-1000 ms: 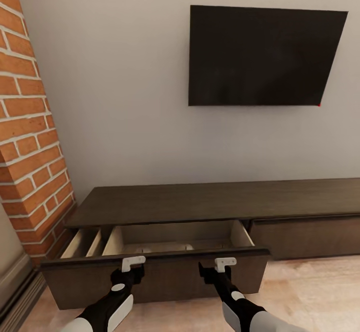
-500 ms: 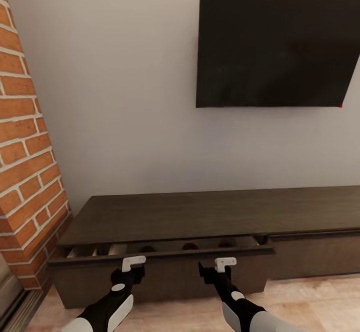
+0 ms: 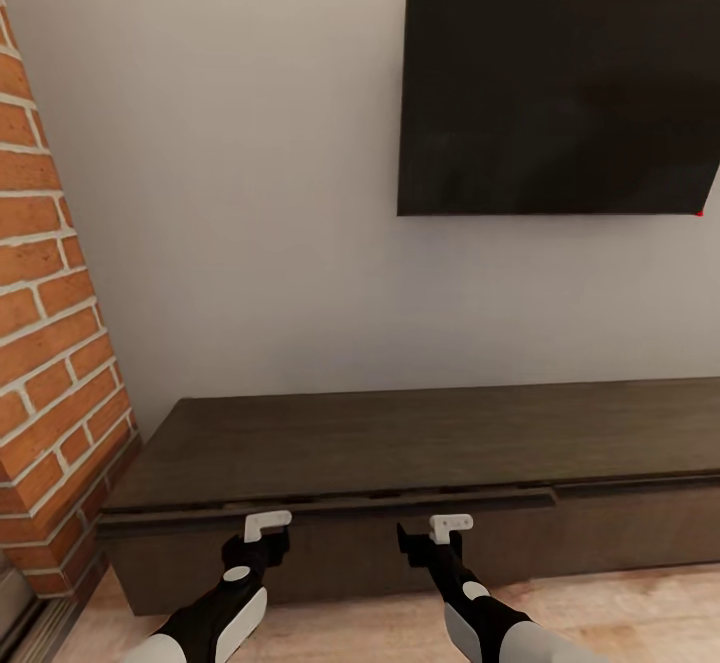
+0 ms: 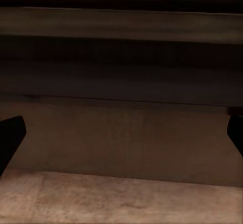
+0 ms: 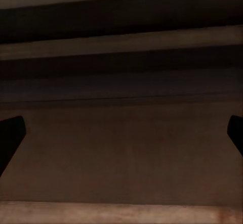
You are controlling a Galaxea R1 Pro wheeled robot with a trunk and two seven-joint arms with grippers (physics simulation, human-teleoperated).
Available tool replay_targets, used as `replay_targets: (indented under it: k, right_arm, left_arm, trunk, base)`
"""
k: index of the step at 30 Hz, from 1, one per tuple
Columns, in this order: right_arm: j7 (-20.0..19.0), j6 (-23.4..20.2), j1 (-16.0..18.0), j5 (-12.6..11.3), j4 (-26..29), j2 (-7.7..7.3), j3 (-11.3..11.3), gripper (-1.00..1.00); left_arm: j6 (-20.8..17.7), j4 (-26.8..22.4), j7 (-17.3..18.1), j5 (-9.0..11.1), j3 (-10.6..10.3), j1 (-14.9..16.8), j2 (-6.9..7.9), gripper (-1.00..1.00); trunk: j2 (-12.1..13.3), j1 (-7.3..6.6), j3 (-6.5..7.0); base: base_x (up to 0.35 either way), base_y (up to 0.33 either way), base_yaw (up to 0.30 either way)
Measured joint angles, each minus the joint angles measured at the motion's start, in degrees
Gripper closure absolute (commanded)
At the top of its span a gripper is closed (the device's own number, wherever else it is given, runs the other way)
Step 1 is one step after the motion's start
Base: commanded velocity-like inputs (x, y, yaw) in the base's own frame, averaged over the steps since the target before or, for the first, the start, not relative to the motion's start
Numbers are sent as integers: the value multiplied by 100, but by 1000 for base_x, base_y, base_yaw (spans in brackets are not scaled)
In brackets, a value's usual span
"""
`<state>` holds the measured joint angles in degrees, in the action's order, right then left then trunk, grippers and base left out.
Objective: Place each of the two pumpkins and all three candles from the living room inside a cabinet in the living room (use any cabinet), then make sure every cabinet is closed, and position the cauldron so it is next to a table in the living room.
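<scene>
Both arms reach forward side by side, the left gripper (image 3: 262, 537) and right gripper (image 3: 432, 540) level against the front of the cabinet (image 3: 420, 433) below a wall-mounted TV (image 3: 560, 93). In the wrist views each gripper's fingers are spread wide, holding nothing. The drawer (image 3: 330, 533) sits almost flush.

A black TV (image 3: 560, 93) hangs flat on the plain pale grey wall (image 3: 250, 193), its screen dark, with a tiny red dot at its lower right corner. Well to the left of the TV, a red brick column (image 3: 50, 343) with pale mortar lines stands out from the wall and runs down to the floor. Far below the TV lies a light wood-look floor (image 3: 640, 603), and a grey strip edges it at the foot of the brick.
</scene>
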<state>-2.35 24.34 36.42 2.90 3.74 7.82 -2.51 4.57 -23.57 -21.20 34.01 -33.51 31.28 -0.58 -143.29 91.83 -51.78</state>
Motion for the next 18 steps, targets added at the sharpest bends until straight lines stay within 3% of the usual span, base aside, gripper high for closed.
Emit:
replay_targets:
  k: [18]
  right_arm:
    - [-4, 1, 0, -2, 0, 0, 1, -100]
  left_arm:
    - [1, 0, -1, -1, -3, 0, 2, -100]
  trunk:
    - [0, 1, 0]
  base:
    - [51, 17, 0]
